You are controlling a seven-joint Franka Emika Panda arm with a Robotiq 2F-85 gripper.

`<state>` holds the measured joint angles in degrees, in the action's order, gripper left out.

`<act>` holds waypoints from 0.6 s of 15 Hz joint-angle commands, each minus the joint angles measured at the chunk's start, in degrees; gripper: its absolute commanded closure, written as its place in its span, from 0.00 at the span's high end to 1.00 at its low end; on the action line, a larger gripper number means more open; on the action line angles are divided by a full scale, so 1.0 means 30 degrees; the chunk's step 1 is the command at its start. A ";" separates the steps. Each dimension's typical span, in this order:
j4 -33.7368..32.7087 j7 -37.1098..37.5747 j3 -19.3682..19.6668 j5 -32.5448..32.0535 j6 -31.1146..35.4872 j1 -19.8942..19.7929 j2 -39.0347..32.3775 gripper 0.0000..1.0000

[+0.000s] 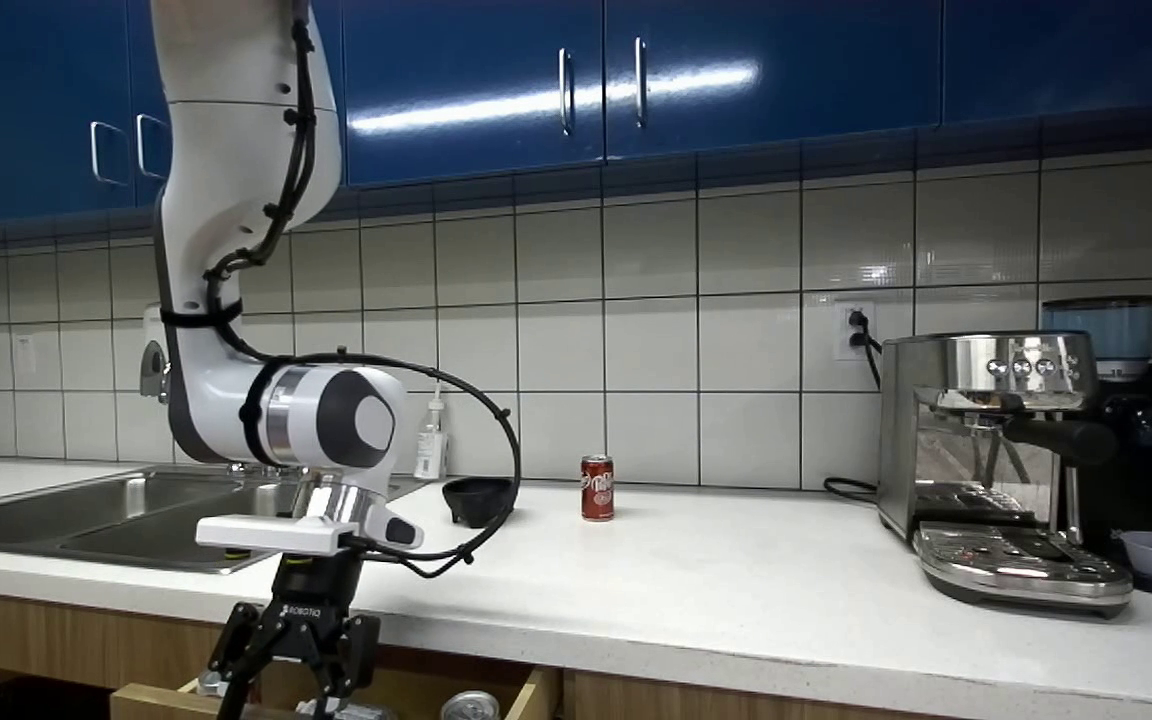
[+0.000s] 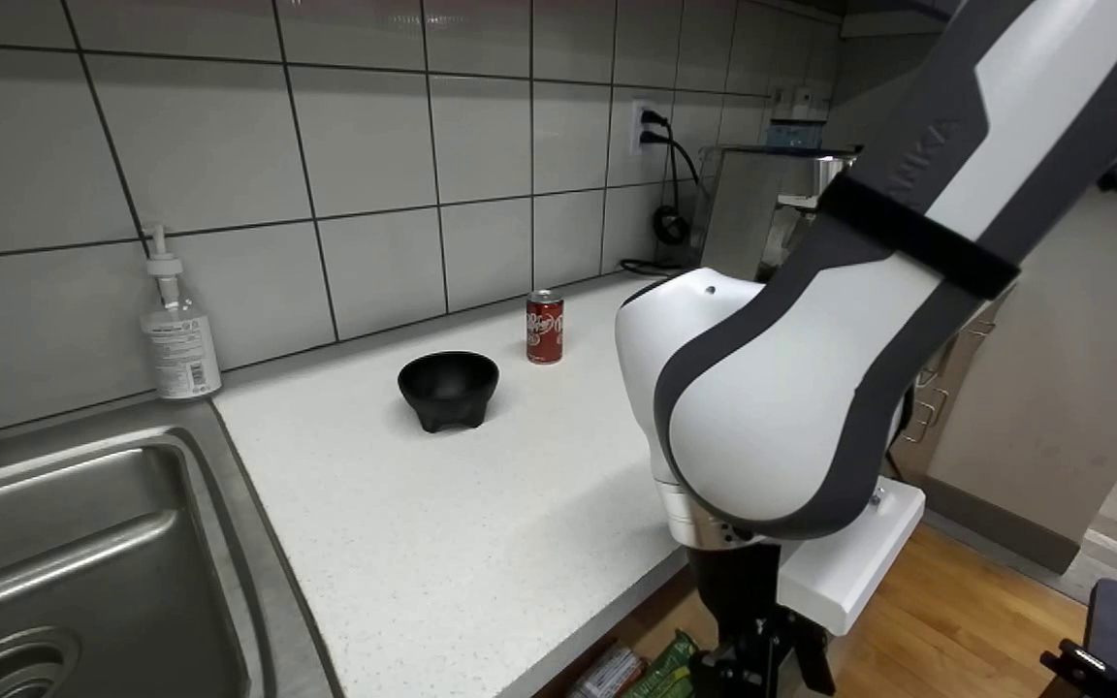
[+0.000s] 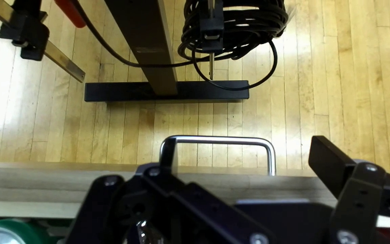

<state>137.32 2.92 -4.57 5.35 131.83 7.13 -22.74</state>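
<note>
Wrist view: The gripper is positioned at the front of the drawer. Step in hand, as judged: positioning over the drawer's front, by its handle. The next move calls for a check of clearance between the fingers and the drawer's front before any closing or travel. The jaws stand spread wide and grasp nothing. In this view, one finger overlaps an end of the handle; contact with the handle or the drawer cannot be confirmed. A green can lies inside the drawer. A stand and a cable coil are located beyond the drawer's front.

In an exterior view: The drawer is pulled out below the counter, and the gripper points down at it. A red can and a bowl stand on the counter, above and behind the drawer.

In an exterior view: A green packet lies in the drawer, near the gripper. The sink is close to the drawer. Jaw spacing cannot be read from this angle.
</note>
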 commanded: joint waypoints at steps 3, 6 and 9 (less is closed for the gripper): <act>-0.0136 0.0352 0.0081 -0.1280 0.0635 0.0326 0.0138 1.00; -0.0083 0.0523 0.0149 -0.1776 0.1232 0.0460 0.0124 1.00; -0.0236 0.0673 0.0130 -0.1810 0.1637 0.0429 -0.0050 1.00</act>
<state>137.38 3.81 -4.57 1.73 133.38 8.17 -22.72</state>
